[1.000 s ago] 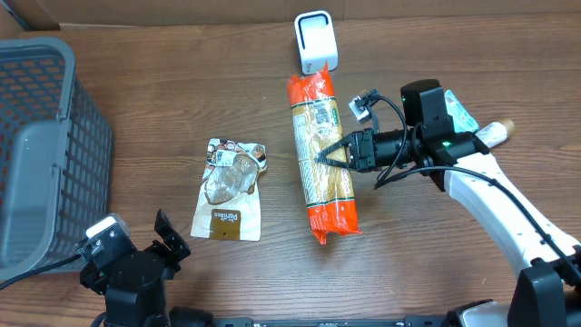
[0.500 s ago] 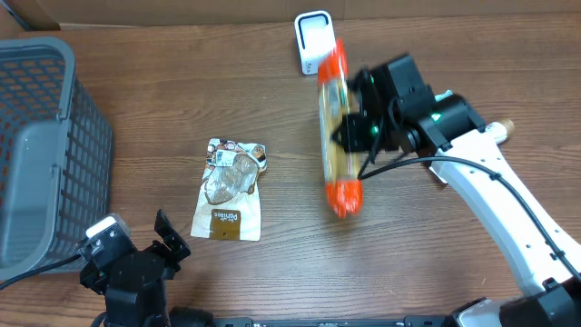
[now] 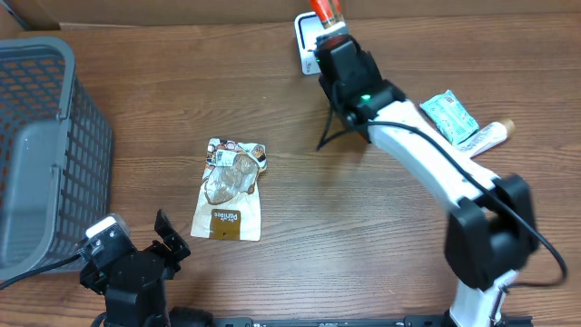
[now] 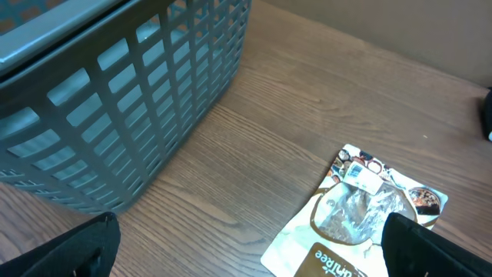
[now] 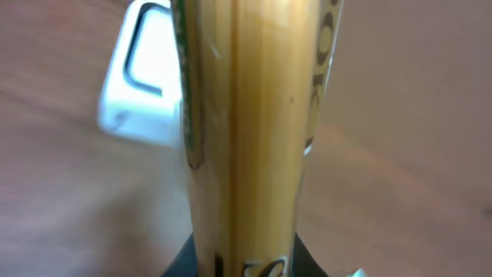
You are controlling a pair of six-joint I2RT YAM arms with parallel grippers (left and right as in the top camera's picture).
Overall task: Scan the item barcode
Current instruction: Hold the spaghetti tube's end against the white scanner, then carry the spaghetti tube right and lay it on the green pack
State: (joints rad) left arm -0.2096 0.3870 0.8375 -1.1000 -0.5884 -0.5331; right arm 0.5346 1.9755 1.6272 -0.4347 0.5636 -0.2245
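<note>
The item, a long clear pack of pasta with orange ends (image 3: 325,11), hangs on end over the white scanner (image 3: 311,44) at the table's far edge. My right gripper (image 3: 334,47) is shut on the pack's middle. In the right wrist view the pack (image 5: 246,131) fills the middle, rising from between the dark fingers (image 5: 183,261) of the right gripper (image 5: 246,268); the scanner (image 5: 142,85) sits just behind it on the left. My left gripper (image 3: 136,259) rests open at the near left corner, and in its own view the left gripper (image 4: 246,258) has nothing in it.
A brown and white snack pouch (image 3: 229,189) lies flat left of centre, also in the left wrist view as the pouch (image 4: 361,211). A grey mesh basket (image 3: 36,136) fills the left side. A teal packet (image 3: 451,116) and a pale tube (image 3: 490,134) lie at the right.
The right arm has lifted the pasta pack off the table and swung it up and back over the scanner. The left arm has not moved.
</note>
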